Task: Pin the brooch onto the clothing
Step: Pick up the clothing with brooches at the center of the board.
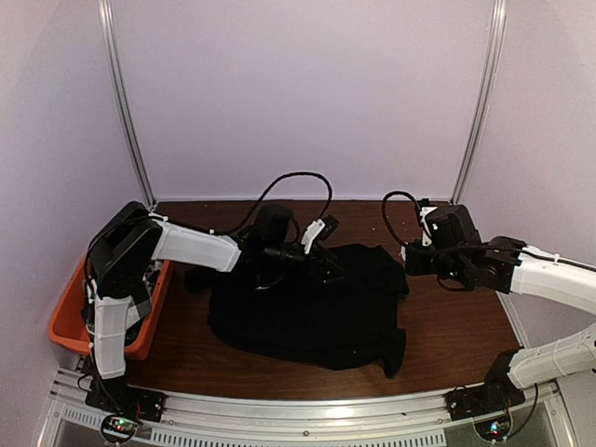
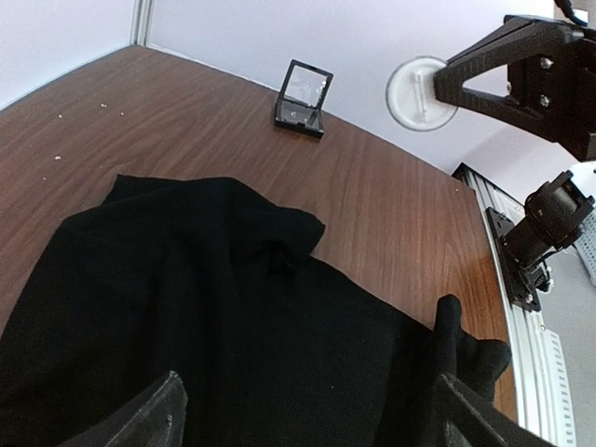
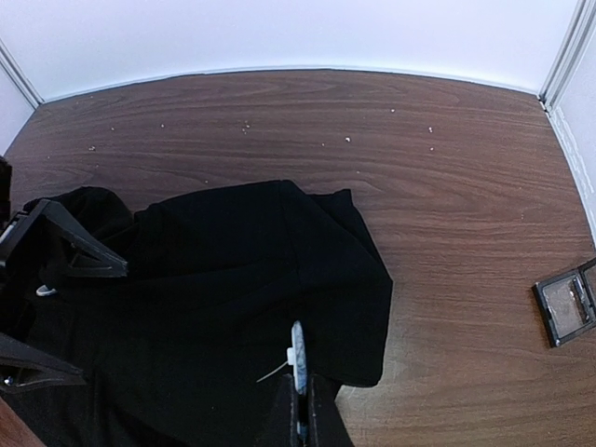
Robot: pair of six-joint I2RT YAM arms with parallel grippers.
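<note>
The clothing point(image 1: 307, 303), a black T-shirt, lies crumpled on the brown table. My left gripper point(image 2: 307, 424) hovers low over the T-shirt point(image 2: 233, 317), jaws wide open with only cloth under them. In the right wrist view the brooch point(image 3: 297, 358) is a round white-and-blue disc seen edge-on. Its thin pin sticks out to the left, above the shirt's point(image 3: 233, 298) right edge. My right gripper point(image 3: 300, 410) is shut on it. The left wrist view shows the brooch's point(image 2: 419, 93) round white back in the right gripper point(image 2: 452, 88), raised off the table.
A small black case with a clear lid point(image 2: 303, 98) stands open on the wood beyond the shirt, also seen as the case point(image 3: 568, 307) at the right. An orange bin point(image 1: 65, 326) sits at the table's left edge. Metal rails run along the near edge.
</note>
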